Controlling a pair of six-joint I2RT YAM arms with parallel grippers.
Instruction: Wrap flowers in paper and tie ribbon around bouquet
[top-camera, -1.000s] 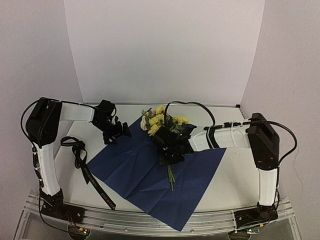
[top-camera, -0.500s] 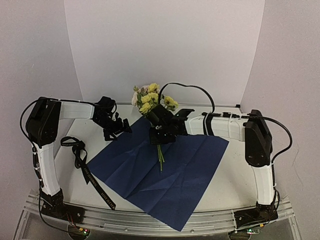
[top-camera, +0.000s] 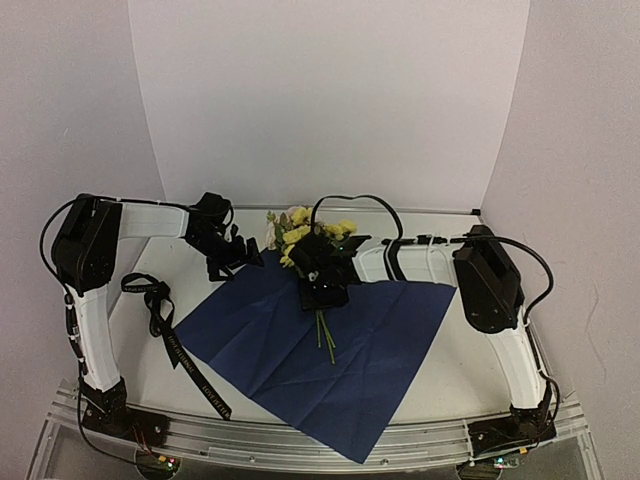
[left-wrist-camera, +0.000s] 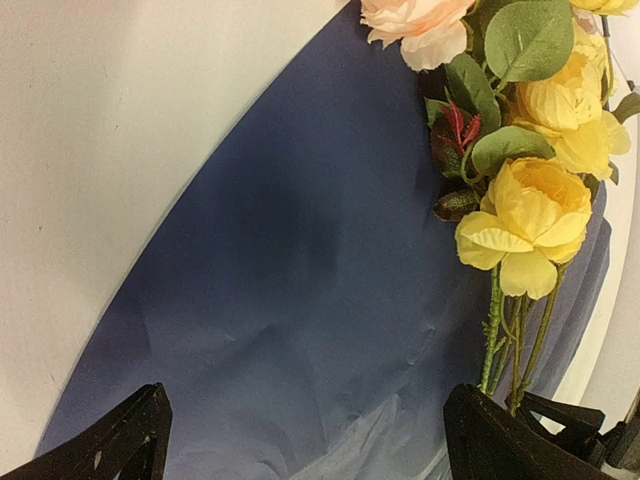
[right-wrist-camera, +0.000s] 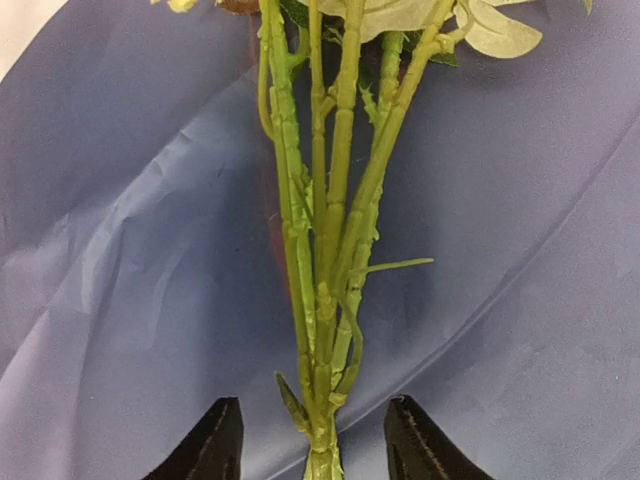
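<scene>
The right gripper (right-wrist-camera: 318, 445) had its fingers (right-wrist-camera: 212, 445) partly apart on either side of the stem ends. A gap showed on each side, so it straddled the flowers (right-wrist-camera: 335, 200) and did not appear to pinch them. The bunch lay on the far middle of the paper (top-camera: 300, 350), blooms toward the far wall and stems pointing near. The left gripper (left-wrist-camera: 310, 440) stood wide open with nothing in it, over the sheet's far left corner. The sheet itself was spread flat on the table (top-camera: 470, 370), navy face up, no edge folded over the stems. The ribbon (top-camera: 165, 320) lay loose to the left of the sheet, untouched. By my reading only the placing of the flowers was done, with wrapping and tying both left to do.
</scene>
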